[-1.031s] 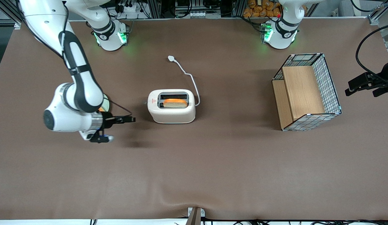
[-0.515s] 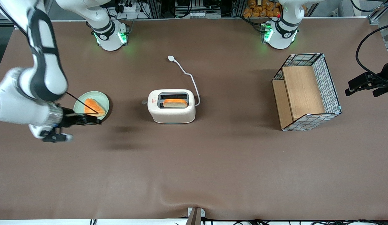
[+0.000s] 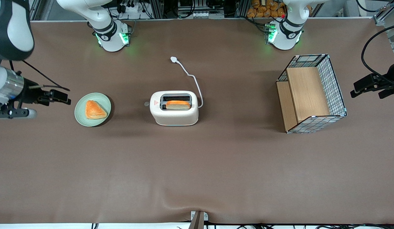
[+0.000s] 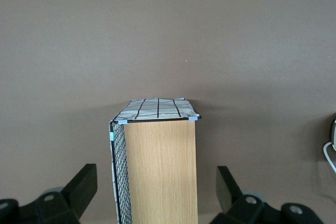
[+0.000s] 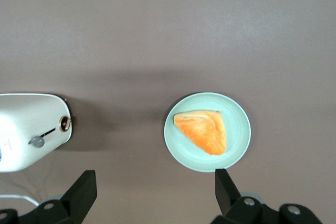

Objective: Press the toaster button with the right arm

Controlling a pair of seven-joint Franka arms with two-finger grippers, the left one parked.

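Note:
The white toaster (image 3: 174, 112) stands mid-table with an orange-crusted toast slice (image 3: 178, 104) in one slot. Its small grey button (image 3: 146, 103) sticks out of the end that faces the working arm. The right arm's black gripper (image 3: 64, 97) hovers at the working arm's end of the table, well away from the toaster, with the plate between them. In the right wrist view the gripper (image 5: 155, 195) is open and empty, fingers (image 5: 83, 186) wide apart, and the toaster (image 5: 26, 129) and its button (image 5: 37, 141) show.
A pale green plate (image 3: 81, 115) with a triangular toast piece (image 3: 94, 109) lies between gripper and toaster. The toaster's white cord and plug (image 3: 173, 59) run away from the front camera. A wire-and-wood crate (image 3: 311, 93) stands toward the parked arm's end.
The right arm has pulled back from beside the toaster toward its own end of the table, passing over the plate and uncovering it. The toaster has not moved.

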